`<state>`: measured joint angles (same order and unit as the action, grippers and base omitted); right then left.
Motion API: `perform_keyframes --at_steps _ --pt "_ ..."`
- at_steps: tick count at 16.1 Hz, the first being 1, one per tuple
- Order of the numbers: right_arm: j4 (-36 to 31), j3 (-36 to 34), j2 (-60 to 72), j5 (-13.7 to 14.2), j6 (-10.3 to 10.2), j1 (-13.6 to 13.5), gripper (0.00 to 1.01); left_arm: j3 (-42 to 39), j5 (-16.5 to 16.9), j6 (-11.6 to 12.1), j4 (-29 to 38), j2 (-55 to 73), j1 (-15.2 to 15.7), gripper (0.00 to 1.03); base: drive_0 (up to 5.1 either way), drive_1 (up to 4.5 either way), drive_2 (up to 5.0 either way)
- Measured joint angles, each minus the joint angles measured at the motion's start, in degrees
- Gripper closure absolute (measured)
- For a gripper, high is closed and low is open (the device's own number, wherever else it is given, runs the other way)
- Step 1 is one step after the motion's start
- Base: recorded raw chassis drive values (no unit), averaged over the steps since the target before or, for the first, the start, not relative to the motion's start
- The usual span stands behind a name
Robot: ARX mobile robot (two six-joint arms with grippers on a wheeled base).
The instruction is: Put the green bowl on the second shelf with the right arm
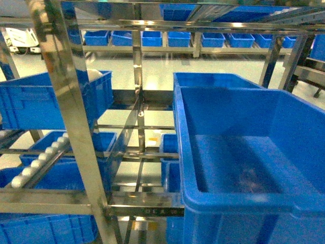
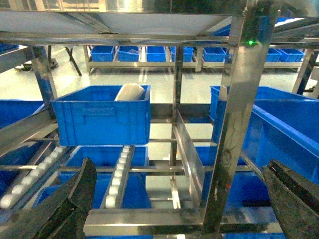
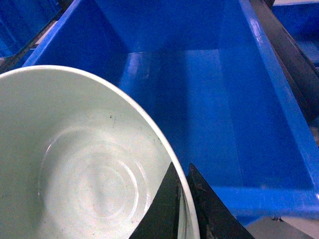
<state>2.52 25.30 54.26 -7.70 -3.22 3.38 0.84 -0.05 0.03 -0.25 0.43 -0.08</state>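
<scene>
Steel rack, one green bowl.

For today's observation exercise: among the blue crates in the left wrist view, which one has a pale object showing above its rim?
The blue crate on the left roller track, mid-height. A pale rounded object pokes above its rim; the others show none.

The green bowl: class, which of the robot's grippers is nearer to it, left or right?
Right. The right gripper pinches the green bowl at its rim, over a blue crate. The left gripper hangs open facing the steel rack, with no bowl in its view.
</scene>
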Motion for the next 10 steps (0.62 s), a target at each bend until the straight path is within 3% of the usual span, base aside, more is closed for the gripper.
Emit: perform_keyframes --at_steps 2,10 --pt "0.0 0.0 0.02 0.0 0.0 0.0 0.99 0.02 0.0 0.0 0.07 0.0 0.0 0.05 0.0 4.35 -4.3" --pt "0.04 -0.02 0.33 0.0 0.0 0.0 0.99 0.0 -0.02 0.0 0.04 0.0 0.0 0.05 0.0 0.0 0.0"
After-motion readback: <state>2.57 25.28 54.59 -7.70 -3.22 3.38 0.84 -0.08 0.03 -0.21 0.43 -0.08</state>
